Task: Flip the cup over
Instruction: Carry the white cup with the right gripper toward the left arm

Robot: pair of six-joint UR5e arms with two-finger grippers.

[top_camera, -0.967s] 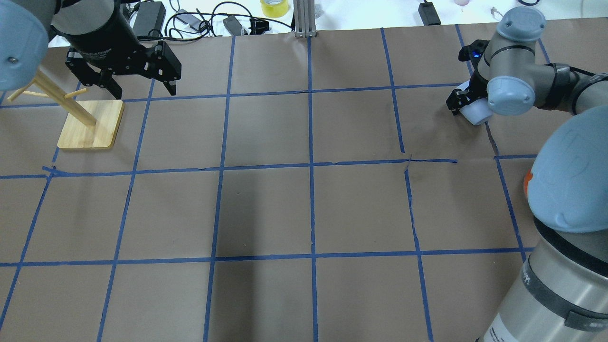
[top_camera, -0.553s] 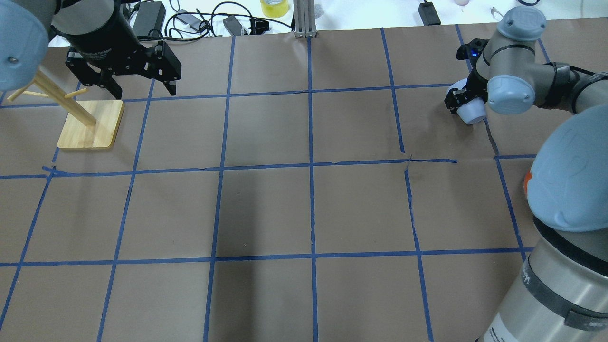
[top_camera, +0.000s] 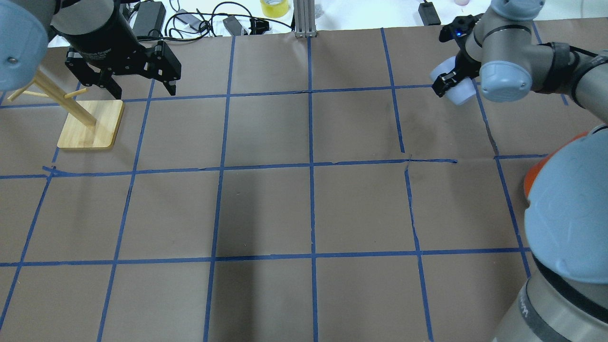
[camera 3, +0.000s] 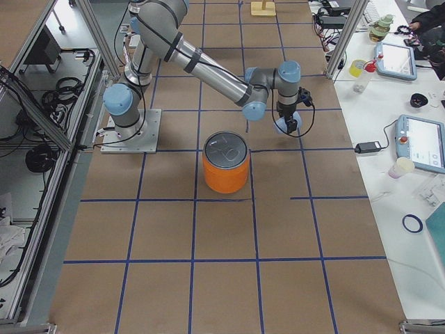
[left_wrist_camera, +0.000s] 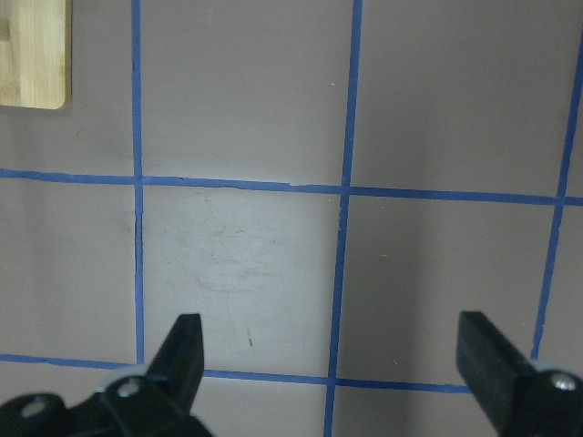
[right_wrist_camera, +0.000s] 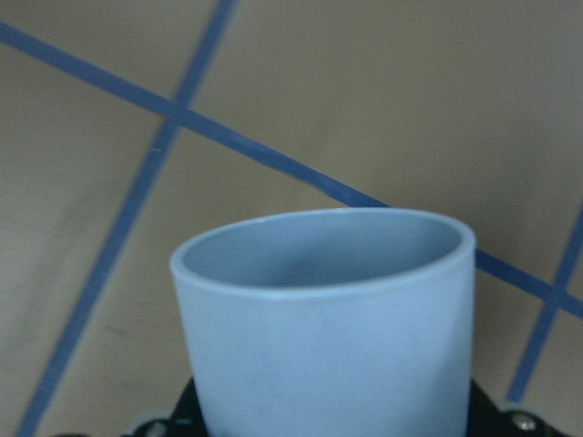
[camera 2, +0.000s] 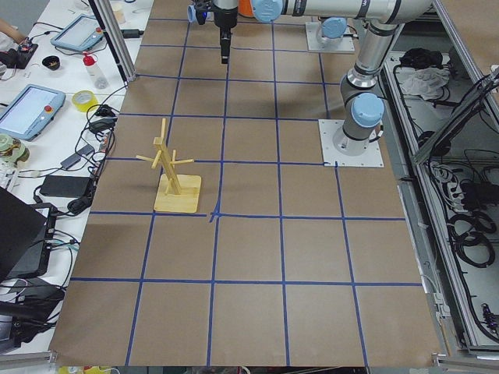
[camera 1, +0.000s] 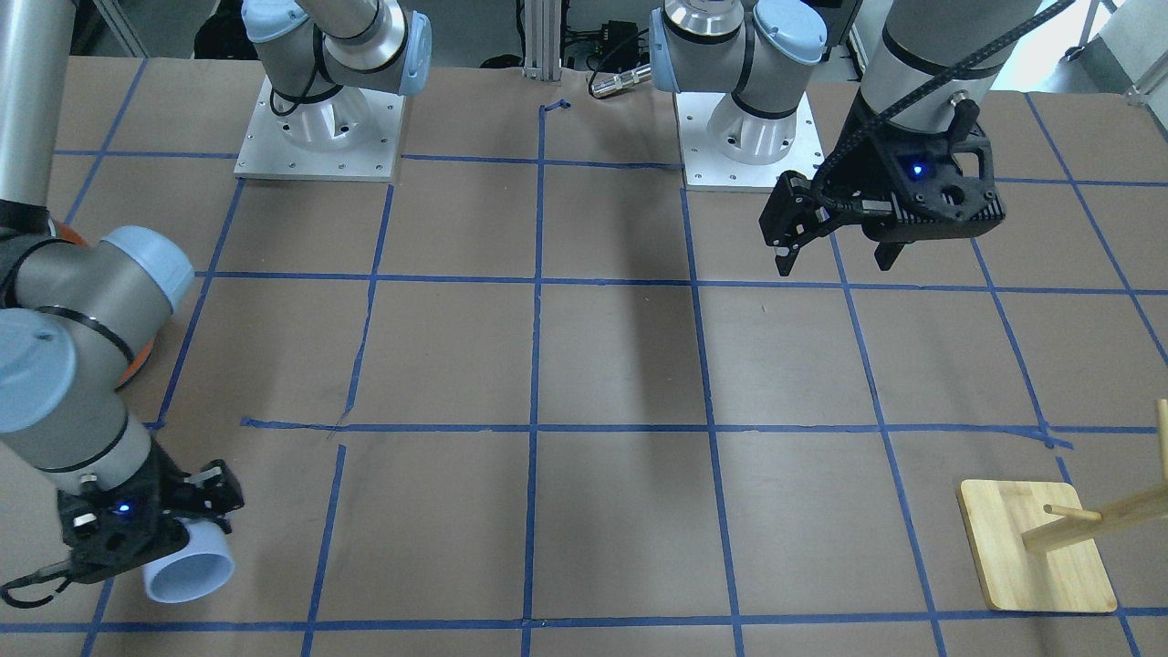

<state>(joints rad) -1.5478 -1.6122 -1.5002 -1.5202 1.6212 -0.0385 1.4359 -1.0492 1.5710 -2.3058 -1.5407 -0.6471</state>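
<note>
The pale blue cup (top_camera: 457, 93) is held in my right gripper (top_camera: 449, 84), which is shut on it near the table's far right. The cup is tilted on its side, with its open rim turned partly towards the wrist camera, as the right wrist view (right_wrist_camera: 328, 319) shows. In the front-facing view the cup (camera 1: 193, 570) sticks out below the right gripper (camera 1: 173, 543), rim towards the camera. My left gripper (top_camera: 142, 89) is open and empty above the far left of the table. It also shows in the front-facing view (camera 1: 835, 260) and in the left wrist view (left_wrist_camera: 332, 364).
A large orange can (camera 3: 226, 167) with a silver top stands near the right arm's base, partly hidden overhead (top_camera: 529, 178). A wooden peg rack (top_camera: 90, 124) stands at the far left, close to the left gripper. Cables and a yellow tape roll (top_camera: 274, 6) lie beyond the table's back edge.
My right gripper has carried the cup towards the table's far edge and a little left, turning it as it went. The left arm has not moved.
</note>
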